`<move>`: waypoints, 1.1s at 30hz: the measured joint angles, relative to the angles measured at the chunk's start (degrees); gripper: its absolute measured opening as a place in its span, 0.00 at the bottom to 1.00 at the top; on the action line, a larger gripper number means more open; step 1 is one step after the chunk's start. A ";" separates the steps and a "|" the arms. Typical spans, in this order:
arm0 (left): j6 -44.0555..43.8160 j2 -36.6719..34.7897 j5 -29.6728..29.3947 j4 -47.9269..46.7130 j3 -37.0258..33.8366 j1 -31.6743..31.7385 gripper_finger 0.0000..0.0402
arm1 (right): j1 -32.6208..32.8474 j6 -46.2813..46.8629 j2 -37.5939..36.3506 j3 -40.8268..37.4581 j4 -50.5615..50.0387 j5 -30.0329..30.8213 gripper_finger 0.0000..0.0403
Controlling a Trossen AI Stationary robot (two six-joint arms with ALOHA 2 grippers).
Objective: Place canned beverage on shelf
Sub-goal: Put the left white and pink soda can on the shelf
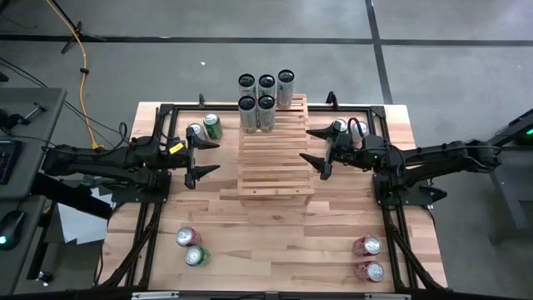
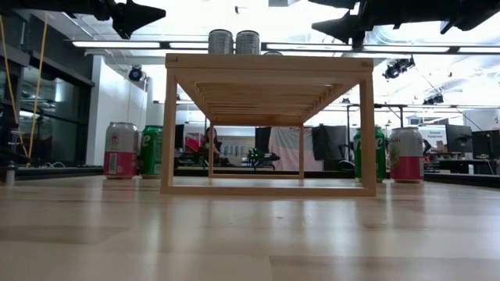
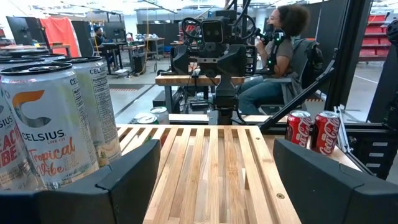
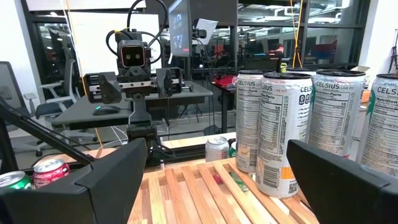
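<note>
Tabletop, near edge: bare wood planks of the table (image 2: 250, 234) fill the front of the low view; nothing lies on that stretch.
Shelf: pale slatted shelf (image 1: 274, 154) stands in the middle of the table, between the two arms; in the low view it reads as an open frame with nothing beneath it.
On shelf: five tall cans (image 1: 266, 100) stand upright in a tight cluster at the far end of the shelf, touching or nearly so; the rest of the slats are bare.
Left gripper: left gripper (image 1: 204, 157) hovers just off the shelf's left side, jaws spread wide, holding nothing.
Right gripper: right gripper (image 1: 315, 147) hovers just off the shelf's right side, jaws spread wide, holding nothing.
Cans, far left: a silver-topped can and a green can (image 1: 213, 126) stand on the table beside the left gripper.
Cans, far right: two cans (image 1: 349, 127) stand near the right arm, partly covered by it.
Cans, near left: red can and green can (image 1: 191, 247), well apart from the shelf.
Cans, near right: two red cans (image 1: 367, 257), one behind the other.
Background: a seated person (image 3: 280, 56) beyond the table.
Hard to read: can labels in the overhead view cannot be made out.
</note>
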 joint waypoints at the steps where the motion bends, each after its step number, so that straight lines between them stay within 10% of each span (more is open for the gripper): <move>1: 0.00 0.00 -0.01 -0.02 -0.01 0.00 0.76 | 0.00 0.00 0.00 0.01 0.00 0.00 0.93; 11: -0.25 0.55 -1.14 -0.12 -0.01 0.00 0.76 | 0.00 0.00 0.00 0.02 0.00 0.02 0.93; 21: -6.98 6.72 -35.73 -12.26 0.51 5.56 0.76 | -0.01 0.00 0.00 0.02 0.02 0.02 0.93; 33: -23.30 15.21 -30.98 -34.67 4.86 26.10 0.76 | -0.02 0.00 0.00 0.02 0.02 0.02 0.93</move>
